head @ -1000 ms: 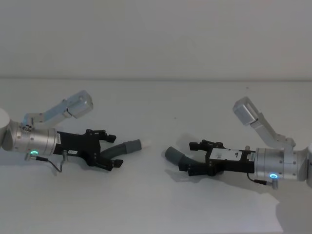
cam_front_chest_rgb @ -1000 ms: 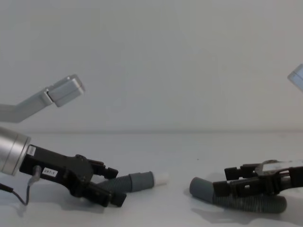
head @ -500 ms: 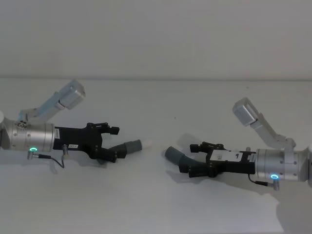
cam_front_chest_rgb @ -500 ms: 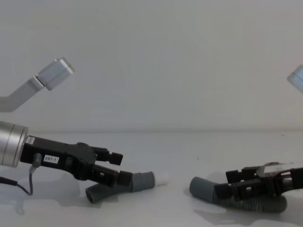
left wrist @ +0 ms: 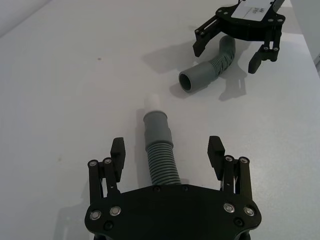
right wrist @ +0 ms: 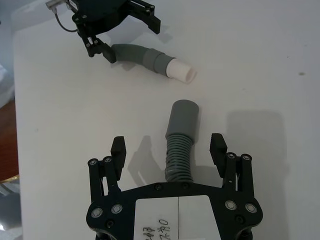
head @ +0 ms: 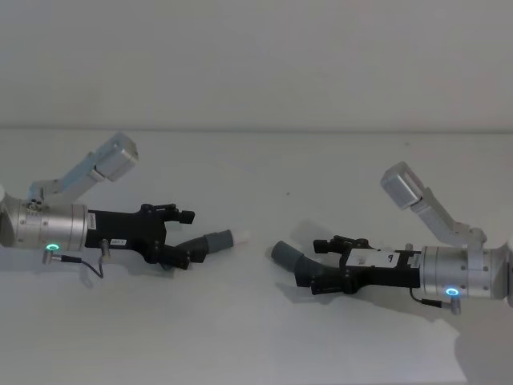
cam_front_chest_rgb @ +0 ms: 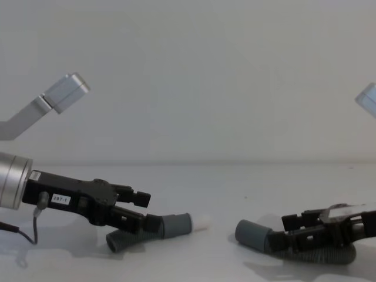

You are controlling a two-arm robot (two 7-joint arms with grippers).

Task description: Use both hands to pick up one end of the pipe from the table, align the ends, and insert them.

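Dark grey ribbed pipe (left wrist: 160, 155), white tip (left wrist: 152, 101), white table (head: 256, 337)

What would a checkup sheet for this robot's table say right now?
Surface: white table, one tiny dark speck.
Job's things: short hose piece with a white tip and longer hose piece lie apart on the table, ends facing, not joined.
Clutter: nothing seen.
Grippers: left gripper open, fingers either side of the short hose piece; right gripper open, astride the longer hose piece.
Cables: thin black cable loops under the left wrist.
Surroundings: plain pale grey wall.
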